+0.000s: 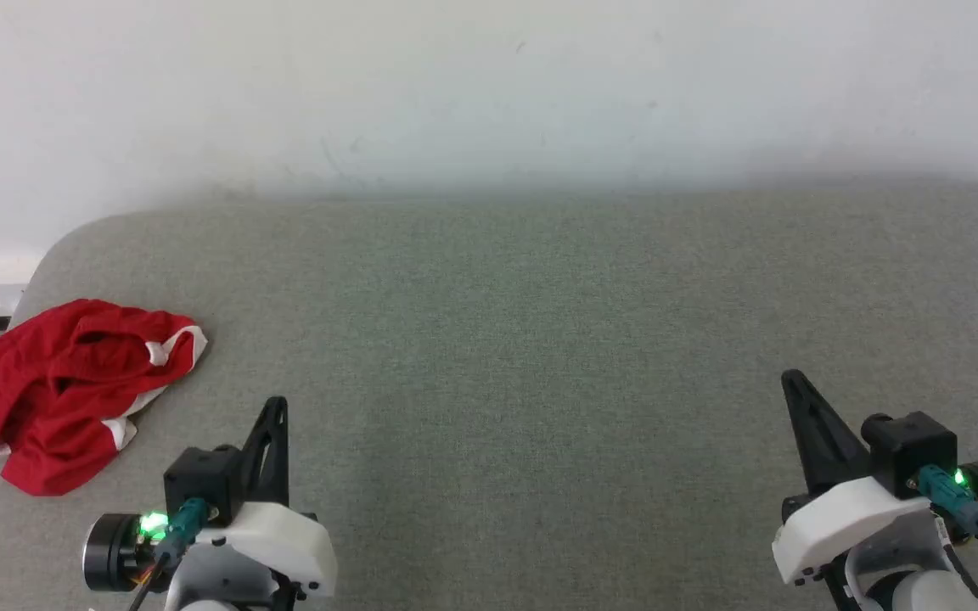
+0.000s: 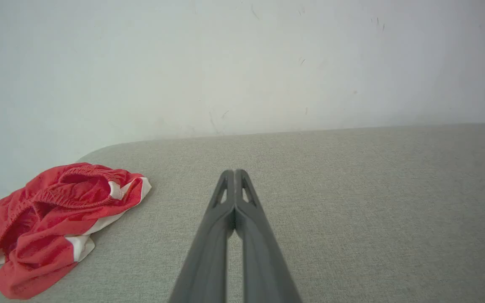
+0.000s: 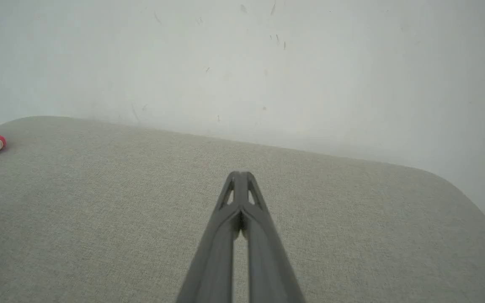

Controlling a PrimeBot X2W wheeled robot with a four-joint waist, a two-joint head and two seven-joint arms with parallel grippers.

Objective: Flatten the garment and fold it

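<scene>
The two long dark fingers of the left gripper [image 2: 235, 172] are pressed together at the tips and hold nothing; the right gripper [image 3: 239, 173] is likewise clenched and empty. Both point across a grey woven padded surface [image 1: 497, 339] toward a plain white wall [image 1: 489, 85]. The crumpled red thin-cloth shorts with white trim [image 1: 64, 390] lie bunched at the surface's left edge, near the left gripper but apart from it

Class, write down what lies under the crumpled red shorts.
The shorts lie bunched on the grey padded surface, near its left corner. The cloth beneath their folds, and any print on it, is covered and cannot be seen.
</scene>
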